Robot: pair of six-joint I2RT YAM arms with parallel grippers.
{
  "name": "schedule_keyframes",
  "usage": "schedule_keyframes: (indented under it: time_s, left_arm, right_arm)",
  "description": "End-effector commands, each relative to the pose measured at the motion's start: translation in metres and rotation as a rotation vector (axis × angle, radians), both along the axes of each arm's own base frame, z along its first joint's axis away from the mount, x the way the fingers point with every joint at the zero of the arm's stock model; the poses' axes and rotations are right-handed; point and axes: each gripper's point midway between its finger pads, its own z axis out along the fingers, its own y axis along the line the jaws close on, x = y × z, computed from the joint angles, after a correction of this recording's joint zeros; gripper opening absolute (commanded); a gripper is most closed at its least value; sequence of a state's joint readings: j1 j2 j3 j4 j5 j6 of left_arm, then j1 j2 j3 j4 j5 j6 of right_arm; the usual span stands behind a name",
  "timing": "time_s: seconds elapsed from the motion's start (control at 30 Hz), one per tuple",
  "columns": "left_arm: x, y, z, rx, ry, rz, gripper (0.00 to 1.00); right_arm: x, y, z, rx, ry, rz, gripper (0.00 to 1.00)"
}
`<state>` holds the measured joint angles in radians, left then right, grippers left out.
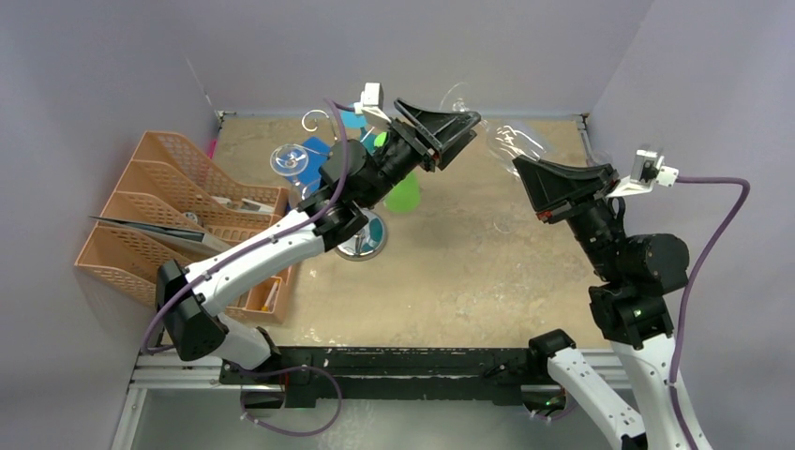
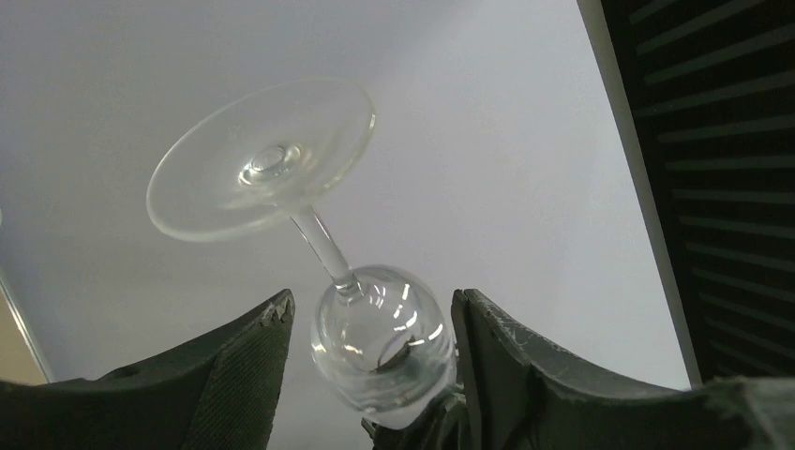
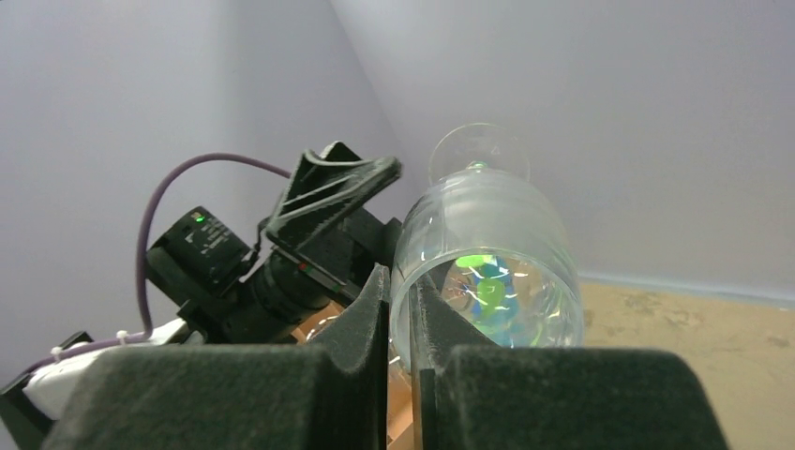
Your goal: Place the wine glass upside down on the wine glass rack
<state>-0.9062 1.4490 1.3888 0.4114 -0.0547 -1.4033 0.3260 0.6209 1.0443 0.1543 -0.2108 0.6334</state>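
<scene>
Right fingers point(image 3: 366, 323) all but closed, pinching the rim of the glass point(image 3: 487, 234): one inside the bowl, one outside, the thin wall clamped between. Left fingers point(image 2: 239, 375) spread apart, one on each side of the stem end of the bowl. Clear gap on one side; on the other, finger just beside the glass, contact impossible to tell. Nothing gripped on the left.

Glass up in the air above the far half of the surface point(image 1: 469, 272), between the two arms, not on the rack. Tilted well over: mouth toward the right arm, stem and round foot pointing away toward the back wall and the left arm's side. From the left wrist, underside of the foot up and to the left, stem slanting down into the bowl. From the right wrist, green and blue things on the surface seen through the bowl.

Rack point(image 1: 364, 248) standing on the surface left of the glass and apart from it. Round shiny base partly hidden under the left arm, curled wire ends showing beyond the arm near the back wall. Green object point(image 1: 408, 197) just beside the rack, mostly covered by the left arm, kind impossible to tell. Orange tray point(image 1: 159, 187) at the left edge of the surface, papers in its slots.
</scene>
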Motion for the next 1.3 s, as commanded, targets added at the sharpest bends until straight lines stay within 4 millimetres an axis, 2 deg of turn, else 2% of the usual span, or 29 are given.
schedule_keyframes:
  time_s: [0.0,0.27,0.5,0.97,1.03,1.13,1.17,1.2,1.27]
  left_arm:
    - [-0.004,0.001,0.041,-0.099,-0.062,0.007,0.6]
    - [0.003,-0.004,0.049,-0.117,-0.078,0.034,0.4]
    - [-0.007,-0.006,0.051,-0.142,-0.079,-0.012,0.26]
    - [-0.031,-0.023,0.049,-0.132,-0.103,-0.061,0.15]
    - [-0.034,-0.023,0.05,-0.129,-0.127,-0.062,0.03]
    - [-0.035,-0.018,0.048,-0.091,-0.187,-0.022,0.0]
    - [-0.033,-0.015,0.045,-0.067,-0.21,0.004,0.0]
    - [-0.032,-0.011,0.042,-0.039,-0.237,0.032,0.0]
    - [-0.03,-0.003,0.037,0.03,-0.301,0.095,0.0]
  right_arm:
    - [-0.025,0.003,0.039,0.039,-0.173,0.063,0.0]
    - [-0.026,0.01,0.036,0.032,-0.175,0.104,0.0]
    - [-0.021,0.012,0.026,0.029,-0.148,0.111,0.0]
    - [-0.007,0.017,0.02,0.052,-0.121,0.124,0.0]
    - [-0.004,0.017,0.018,0.053,-0.113,0.122,0.0]
    - [0.002,0.017,0.01,0.051,-0.074,0.111,0.0]
    - [0.004,0.016,0.007,0.054,-0.058,0.099,0.03]
    - [0.005,0.014,0.004,0.055,-0.043,0.087,0.1]
    - [0.007,0.01,-0.003,0.061,-0.026,0.062,0.29]
